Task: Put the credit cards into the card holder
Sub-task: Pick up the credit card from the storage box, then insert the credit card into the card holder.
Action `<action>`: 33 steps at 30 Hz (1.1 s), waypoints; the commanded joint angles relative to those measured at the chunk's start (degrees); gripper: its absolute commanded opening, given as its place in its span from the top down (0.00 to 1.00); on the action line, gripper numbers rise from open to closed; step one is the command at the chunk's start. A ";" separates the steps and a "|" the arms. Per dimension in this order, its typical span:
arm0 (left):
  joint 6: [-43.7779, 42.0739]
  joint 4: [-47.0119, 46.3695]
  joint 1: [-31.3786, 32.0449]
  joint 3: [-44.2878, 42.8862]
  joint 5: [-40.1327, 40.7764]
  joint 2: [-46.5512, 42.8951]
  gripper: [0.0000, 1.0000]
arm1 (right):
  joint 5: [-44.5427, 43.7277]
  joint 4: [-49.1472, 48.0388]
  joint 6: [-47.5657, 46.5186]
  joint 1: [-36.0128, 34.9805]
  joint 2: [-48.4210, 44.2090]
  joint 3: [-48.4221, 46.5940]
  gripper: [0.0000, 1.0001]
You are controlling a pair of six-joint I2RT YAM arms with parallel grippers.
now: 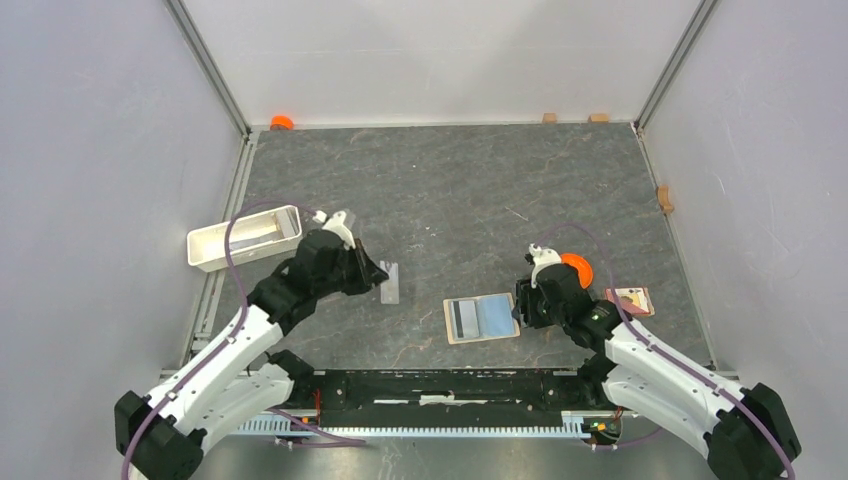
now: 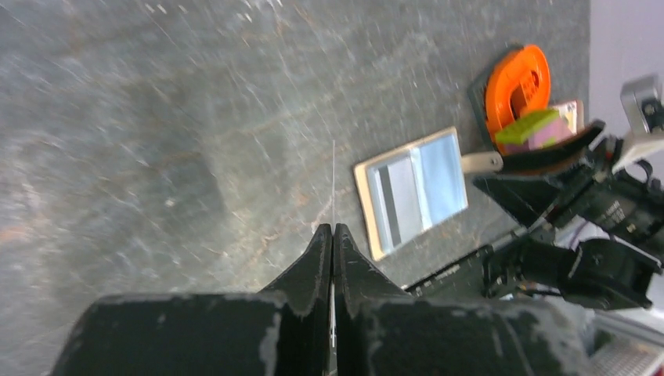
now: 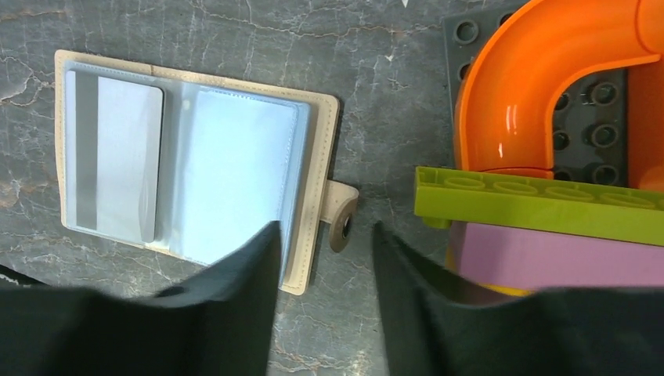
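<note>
The table [image 1: 450, 180] has a dark grey top with a pattern like stone, crossed by thin pale veins. Three plain pale walls close it in: the left wall [image 1: 90, 150], the far wall [image 1: 440, 50] and the right wall [image 1: 780, 150]. A slim metal post [image 1: 210, 65] stands in the far left corner, and a second post [image 1: 675, 60] in the far right. The light is soft and even, without hard shadows.

white tray [image 1: 212, 255] at left edge | orange arch [image 3: 540, 63] on grey baseplate [image 3: 467, 35] | green brick [image 3: 540, 205]
</note>
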State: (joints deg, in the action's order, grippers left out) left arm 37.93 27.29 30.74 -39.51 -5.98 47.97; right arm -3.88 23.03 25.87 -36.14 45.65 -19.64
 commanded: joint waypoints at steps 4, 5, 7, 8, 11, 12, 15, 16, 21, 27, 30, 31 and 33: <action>13.31 -13.02 9.69 6.63 1.53 -0.82 0.98 | 2.75 -6.65 0.59 0.05 3.53 1.33 0.67; 14.49 -14.38 11.40 7.52 2.17 -0.50 0.98 | 2.83 -7.03 0.65 0.02 3.89 1.52 0.70; 16.46 -17.93 14.55 8.90 3.69 0.36 0.98 | 3.37 -7.79 1.16 -0.07 4.00 2.13 0.78; 17.44 -19.51 16.27 9.69 4.58 0.88 0.98 | 3.70 -8.36 1.49 -0.20 3.84 2.53 0.83; 19.86 -25.74 20.06 11.39 5.79 3.55 0.98 | 6.64 -10.49 3.15 -0.70 3.55 3.82 0.98; 20.51 -27.85 21.12 11.83 5.79 4.84 0.98 | 7.65 -11.40 3.64 -1.08 3.56 4.42 1.00; 22.60 -34.83 22.82 13.08 4.86 9.29 0.98 | 8.60 -13.48 5.33 -2.77 3.80 5.78 1.00; 23.24 -37.24 23.22 13.30 4.24 11.17 0.98 | 8.58 -13.98 5.64 -3.44 3.96 6.04 1.00; 23.98 -39.65 23.64 12.61 3.90 17.05 0.98 | 6.77 -14.29 7.08 -5.78 4.51 5.95 1.00; 24.63 -40.74 23.60 13.43 3.56 21.04 0.98 | 5.47 -13.71 7.11 -6.30 4.84 5.71 1.00; 24.76 -43.24 23.57 14.21 1.91 23.88 0.98 | 5.46 -13.79 7.03 -6.29 5.19 5.81 1.00; 24.86 -44.50 23.48 14.58 1.49 24.78 0.98 | 5.46 -13.81 7.04 -6.30 5.22 5.76 1.00; 24.87 -46.98 23.32 14.90 0.33 26.50 0.98 | 5.38 -13.80 7.01 -6.36 5.11 5.88 1.00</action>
State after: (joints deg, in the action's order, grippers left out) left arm 60.86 -12.97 54.13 -25.63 -3.53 71.99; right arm 2.50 10.39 32.34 -42.02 50.57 -14.00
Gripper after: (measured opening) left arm 0.034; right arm 0.023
